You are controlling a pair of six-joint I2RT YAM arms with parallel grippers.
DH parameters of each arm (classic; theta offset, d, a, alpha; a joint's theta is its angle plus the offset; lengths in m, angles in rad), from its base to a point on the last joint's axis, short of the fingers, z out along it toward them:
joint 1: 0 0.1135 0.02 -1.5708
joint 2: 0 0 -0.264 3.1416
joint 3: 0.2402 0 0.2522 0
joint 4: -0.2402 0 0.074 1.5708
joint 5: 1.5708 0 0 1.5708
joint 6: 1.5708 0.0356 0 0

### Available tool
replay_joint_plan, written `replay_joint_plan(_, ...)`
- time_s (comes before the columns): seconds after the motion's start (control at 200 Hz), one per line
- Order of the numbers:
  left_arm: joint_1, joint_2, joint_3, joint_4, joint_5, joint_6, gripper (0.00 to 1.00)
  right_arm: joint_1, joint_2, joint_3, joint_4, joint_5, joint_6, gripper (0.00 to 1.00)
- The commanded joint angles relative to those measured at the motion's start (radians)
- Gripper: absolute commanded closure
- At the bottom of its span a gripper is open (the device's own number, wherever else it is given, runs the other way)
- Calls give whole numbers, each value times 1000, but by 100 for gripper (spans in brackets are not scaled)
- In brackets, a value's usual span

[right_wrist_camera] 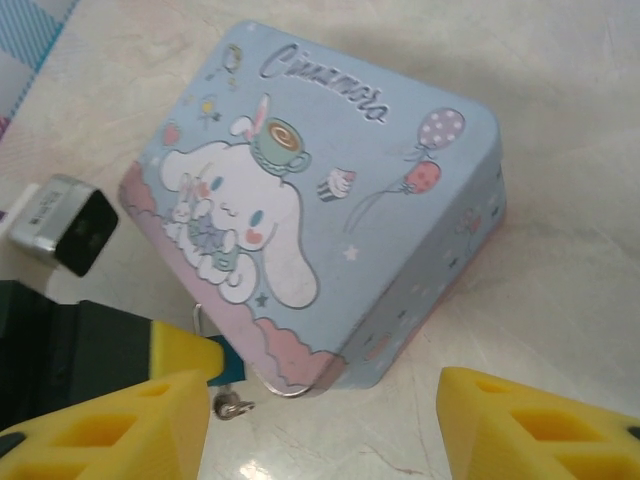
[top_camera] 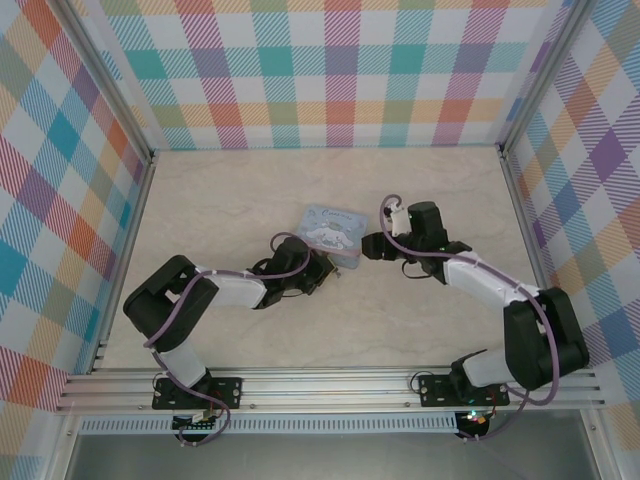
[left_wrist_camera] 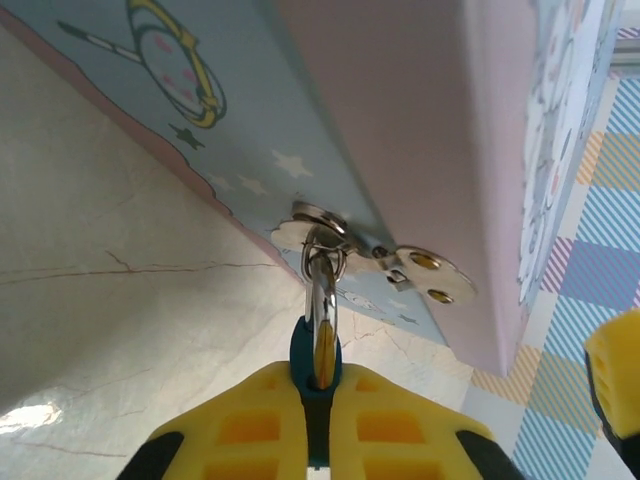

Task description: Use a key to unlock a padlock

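Teal padlock (left_wrist_camera: pixel 314 372), hooked on the tin (left_wrist_camera: pixel 400 120), is pinched in my left jaws, my right jaws stand spread beside what seems the key (right_wrist_camera: pixel 233 406), which I judge must next be gripped and turned.

The table (top_camera: pixel 250 200) is viewed from high above and behind the arm bases, far off. The tin (right_wrist_camera: pixel 330 180) is viewed close from above by right wrist, very close from table level by left wrist, past the padlock (left_wrist_camera: pixel 318 380). The tin is shared by all views.

Pale marbled tabletop (top_camera: pixel 220 200) within 3 pastel plaid walls (top_camera: pixel 340 70), aluminium rail (top_camera: pixel 330 385) along near edge.
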Motion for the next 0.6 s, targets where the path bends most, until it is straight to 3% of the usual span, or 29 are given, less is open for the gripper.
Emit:
replay_joint_plan(0.0,-10,-1,-7,-69,-45,33,75,-9,51,42,-38,-35,80,35)
replay_joint_plan(0.095,-10,-49,-13,-105,-69,76,65,-14,72,54,-19,-49,105,32)
replay_joint_plan(0.34,35,-261,-3,-364,-179,200,51,-34,99,75,10,-75,141,23)
replay_joint_plan(0.475,138,-351,4,-461,-200,271,41,-42,126,95,15,-78,165,14)
replay_joint_plan(0.595,272,-354,39,-473,-136,344,27,-45,164,125,8,-92,180,10)
